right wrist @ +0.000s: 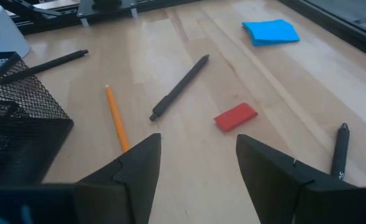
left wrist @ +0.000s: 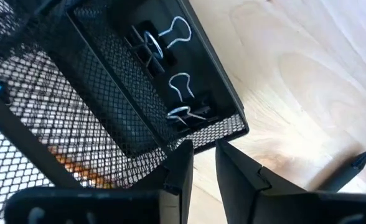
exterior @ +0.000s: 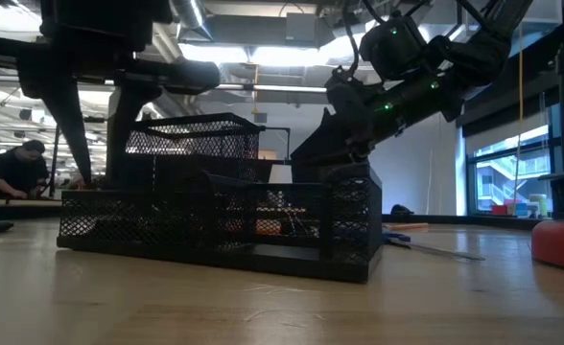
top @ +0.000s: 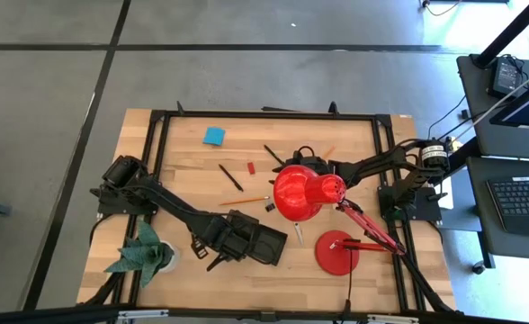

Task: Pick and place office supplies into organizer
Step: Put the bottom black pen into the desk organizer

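Left jaws point(left wrist: 201, 165) narrowly parted above organizer point(left wrist: 108, 112) rim, right jaws point(right wrist: 198, 165) spread, lamp point(top: 302, 193) hiding them overhead

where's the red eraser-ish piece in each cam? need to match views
High view: red piece on the wood, upper middle, below and right of the blue sticky-note pad.
Low view: not visible.
Left wrist view: not in it.
Right wrist view: red piece centre right, ahead of the open right gripper.
Shared landmark: the black pen lying beside it.
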{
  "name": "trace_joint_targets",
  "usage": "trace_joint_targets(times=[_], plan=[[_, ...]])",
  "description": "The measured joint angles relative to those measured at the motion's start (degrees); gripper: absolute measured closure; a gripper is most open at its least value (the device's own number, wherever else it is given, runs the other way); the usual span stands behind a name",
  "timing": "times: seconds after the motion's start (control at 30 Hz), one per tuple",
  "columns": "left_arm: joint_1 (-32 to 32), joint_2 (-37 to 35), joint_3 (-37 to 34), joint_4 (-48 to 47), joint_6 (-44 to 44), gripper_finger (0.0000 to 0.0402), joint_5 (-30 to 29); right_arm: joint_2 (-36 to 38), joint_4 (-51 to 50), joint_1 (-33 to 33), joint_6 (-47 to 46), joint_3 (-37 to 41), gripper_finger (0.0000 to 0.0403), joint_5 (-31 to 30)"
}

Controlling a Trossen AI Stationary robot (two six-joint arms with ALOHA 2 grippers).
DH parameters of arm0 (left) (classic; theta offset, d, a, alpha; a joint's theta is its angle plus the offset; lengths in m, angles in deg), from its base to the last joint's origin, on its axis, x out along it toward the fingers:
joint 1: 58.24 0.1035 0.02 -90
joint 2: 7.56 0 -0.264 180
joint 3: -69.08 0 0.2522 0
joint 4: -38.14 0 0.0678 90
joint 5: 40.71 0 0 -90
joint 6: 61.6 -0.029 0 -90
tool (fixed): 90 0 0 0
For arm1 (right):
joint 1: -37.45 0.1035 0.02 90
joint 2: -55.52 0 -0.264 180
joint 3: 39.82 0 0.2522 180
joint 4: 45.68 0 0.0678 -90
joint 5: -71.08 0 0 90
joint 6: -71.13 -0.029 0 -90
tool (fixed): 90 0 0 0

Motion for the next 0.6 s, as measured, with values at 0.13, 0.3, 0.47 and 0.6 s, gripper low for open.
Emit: trace_joint_targets(times=[0.13, 0.3, 0.47, 0.6], plan=[[0.0, -0.06, 0.0, -0.92, 1.84, 0.0338, 0.0, 0.02, 0.0, 0.0, 0.07, 0.0, 0.0191, 0.0], [0.0, -2.27, 0.0, -2.29, 5.96, 0.0338, -0.03, 0.0, 0.01, 0.0, 0.1, 0.0, 0.0191, 0.0], [0.31, -6.13, 0.0, -3.46, 9.74, 0.0337, -1.55, 0.0, 0.02, 0.0, 0.11, 0.0, 0.0191, 0.0], [2.53, -10.61, -0.67, -3.12, 13.16, 0.0334, 0.3, 0.0, 0.02, 0.0, 0.13, 0.0, 0.0191, 0.0]])
